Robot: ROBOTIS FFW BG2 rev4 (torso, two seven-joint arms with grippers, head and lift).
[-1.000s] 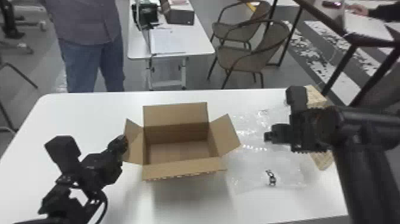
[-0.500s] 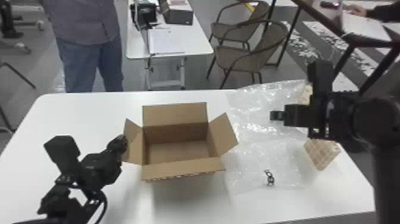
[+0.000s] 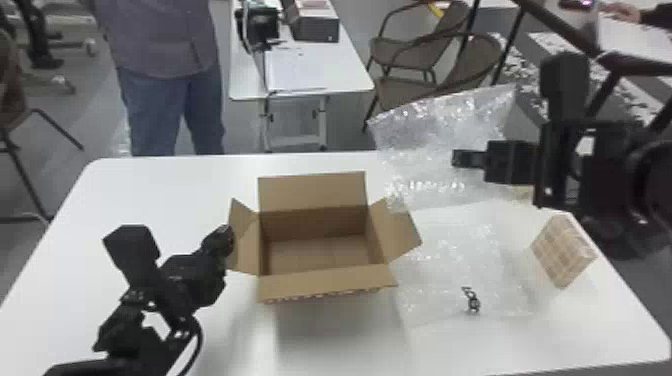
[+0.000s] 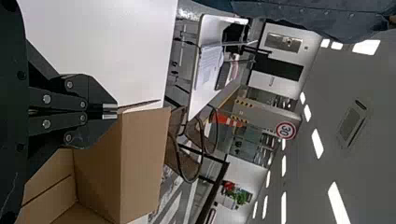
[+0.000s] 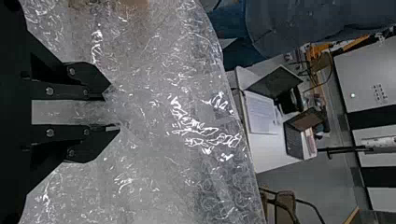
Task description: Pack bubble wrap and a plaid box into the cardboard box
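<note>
Now that the bubble wrap [image 3: 430, 135] has been raised higher, pinched in the right gripper [image 5: 113, 112], its transfer to the open cardboard box [image 3: 325, 284] can likely be started; the plaid box [image 3: 561, 254] remains unpacked on the table [image 3: 160, 195].

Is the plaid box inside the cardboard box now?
No, the plaid box lies on the table, right of the open cardboard box.

Cardboard box [image 3: 325, 285]: cut off by left wrist view's edge; right flap partly behind bubble wrap [image 3: 430, 145]. Bubble wrap: cut off, right wrist view. Dark item [image 3: 472, 301]: too small to identify. Counter [image 3: 160, 200]: near edge partly cut off, head view.
</note>
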